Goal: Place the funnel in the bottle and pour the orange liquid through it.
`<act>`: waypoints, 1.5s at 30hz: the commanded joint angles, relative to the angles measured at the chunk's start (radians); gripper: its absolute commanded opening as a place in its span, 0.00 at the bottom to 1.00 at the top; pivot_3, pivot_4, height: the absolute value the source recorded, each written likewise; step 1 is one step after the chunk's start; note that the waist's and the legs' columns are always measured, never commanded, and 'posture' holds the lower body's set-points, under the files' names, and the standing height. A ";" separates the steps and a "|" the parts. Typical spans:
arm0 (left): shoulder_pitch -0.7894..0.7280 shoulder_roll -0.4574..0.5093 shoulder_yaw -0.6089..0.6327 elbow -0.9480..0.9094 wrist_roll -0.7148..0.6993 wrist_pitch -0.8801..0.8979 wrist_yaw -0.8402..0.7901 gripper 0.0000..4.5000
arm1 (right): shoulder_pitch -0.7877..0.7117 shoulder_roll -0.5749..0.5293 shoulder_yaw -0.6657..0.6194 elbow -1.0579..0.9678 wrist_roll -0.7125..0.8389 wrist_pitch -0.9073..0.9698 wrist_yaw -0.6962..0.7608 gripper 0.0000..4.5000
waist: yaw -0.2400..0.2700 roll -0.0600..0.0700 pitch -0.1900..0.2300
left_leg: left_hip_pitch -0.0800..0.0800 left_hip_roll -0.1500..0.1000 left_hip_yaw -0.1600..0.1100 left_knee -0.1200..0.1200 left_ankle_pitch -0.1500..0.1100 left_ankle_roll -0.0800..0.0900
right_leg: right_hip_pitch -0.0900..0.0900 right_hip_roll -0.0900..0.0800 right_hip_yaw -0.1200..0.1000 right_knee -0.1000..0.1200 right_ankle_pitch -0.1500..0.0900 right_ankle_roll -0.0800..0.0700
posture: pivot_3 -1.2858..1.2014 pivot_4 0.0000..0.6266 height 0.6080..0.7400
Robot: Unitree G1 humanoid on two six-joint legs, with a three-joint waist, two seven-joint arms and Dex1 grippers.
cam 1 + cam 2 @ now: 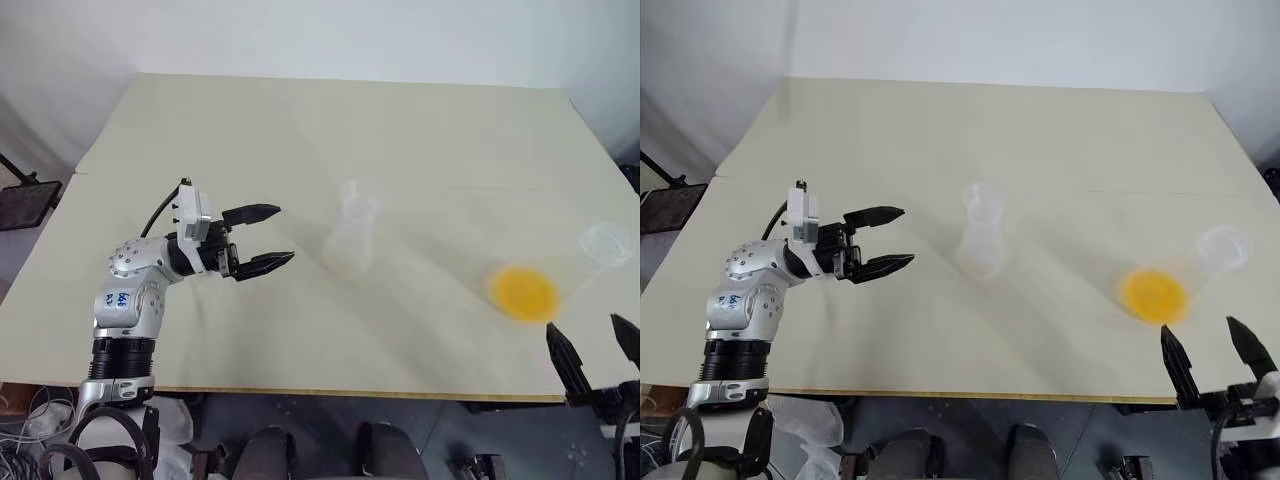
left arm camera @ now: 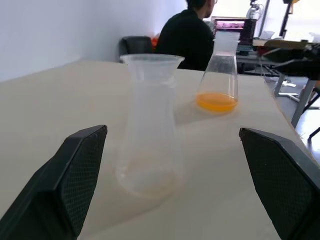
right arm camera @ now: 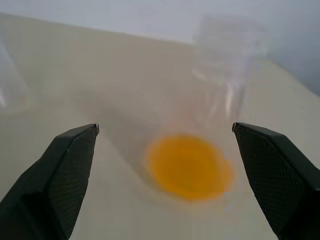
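While both grippers stand released, we find the pour not yet begun.
We note the left gripper (image 1: 258, 239) spread wide, empty, facing the bottle (image 1: 354, 240) mid-table; the right gripper (image 1: 1208, 362) likewise empty, just short of the flask with the orange liquid (image 1: 524, 292); we see the funnel already in the bottle's mouth; next, we judge, grasp the bottle and the flask to pour.

A pale beige desk (image 1: 300, 140) stands against a plain white wall (image 1: 300, 35). Beyond its far end a person in dark clothes (image 2: 187, 37) sits facing a lit screen (image 2: 227, 24), beside a dark chair (image 2: 136, 45).
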 commanded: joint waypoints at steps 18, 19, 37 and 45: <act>0.113 0.029 -0.041 -0.298 -0.120 0.159 0.082 1.00 | -0.336 -0.270 -0.116 0.119 0.202 0.368 -0.161 1.00 | 0.003 0.004 -0.002 | 0.007 0.000 0.007 -0.004 0.000 0.000 | 0.003 0.000 0.008 -0.001 0.000 0.000 | 0.52 0.24 1.00; 0.115 0.030 -0.041 -0.302 -0.121 0.160 0.085 1.00 | -0.352 -0.275 -0.113 0.126 0.199 0.378 -0.161 1.00 | 0.003 0.004 -0.002 | 0.007 0.000 0.007 -0.004 0.000 0.000 | 0.003 0.001 0.008 -0.001 0.000 0.000 | 0.52 0.24 1.00; 0.133 0.031 -0.039 -0.335 -0.120 0.137 0.135 1.00 | -0.606 -0.320 -0.041 0.273 0.142 0.491 -0.107 1.00 | -0.001 0.004 -0.002 | 0.007 0.000 0.007 -0.004 0.000 0.000 | 0.002 0.001 0.008 -0.001 0.000 0.000 | 0.52 0.24 1.00; 0.127 0.033 -0.038 -0.332 -0.114 0.123 0.146 1.00 | -0.646 -0.314 -0.021 0.296 0.119 0.485 -0.069 0.71 | 0.000 0.004 -0.002 | 0.006 0.000 0.007 -0.004 0.000 0.000 | 0.002 0.001 0.008 -0.001 0.000 0.000 | 0.52 0.24 1.00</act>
